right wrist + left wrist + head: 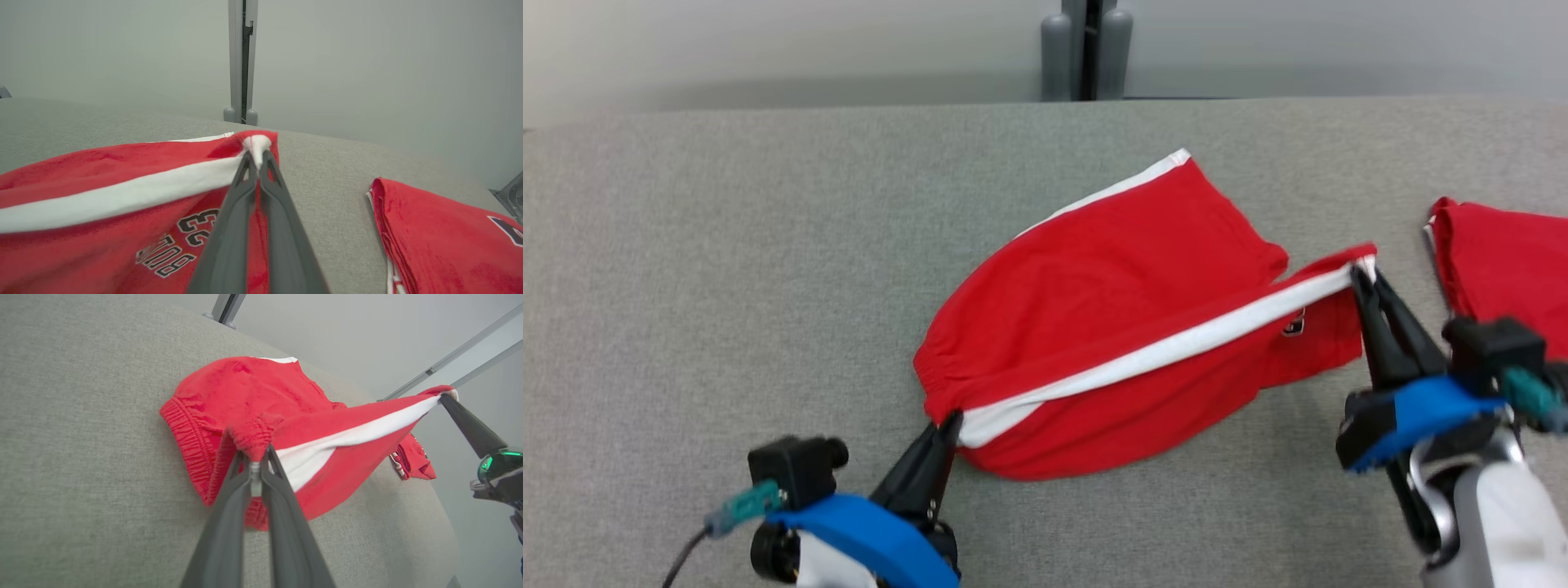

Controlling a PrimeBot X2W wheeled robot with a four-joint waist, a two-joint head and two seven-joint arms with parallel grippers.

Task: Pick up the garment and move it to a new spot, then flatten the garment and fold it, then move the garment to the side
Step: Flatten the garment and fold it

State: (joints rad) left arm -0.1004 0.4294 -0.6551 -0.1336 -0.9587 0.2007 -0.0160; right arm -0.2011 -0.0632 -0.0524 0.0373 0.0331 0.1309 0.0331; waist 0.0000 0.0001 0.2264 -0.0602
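2 grippers are engaged on the garment point(1111, 278), one at each end of its near edge.

The left gripper point(949, 425) has its fingers pressed together on the gathered elastic waistband point(192, 433), at the point where the white stripe point(1176, 347) begins. The right gripper point(1364, 273) has its fingers pinched on the opposite end of that stripe, at the leg hem. The stripe runs taut between the 2 grip points, and that edge is raised off the surface.

The garment is a pair of red shorts. Its far portion rests on the grey fabric-covered table point(727, 245), roughly at the centre, with a second white stripe showing at its far corner. Black and white lettering point(179, 241), including the figure 23, hangs below the raised stripe near the right gripper.

A second red garment point(1503, 253) lies folded on the table on the robot's right, near the right gripper and apart from the held shorts.

A grey post point(1086, 49) stands behind the table's far edge against a pale wall.
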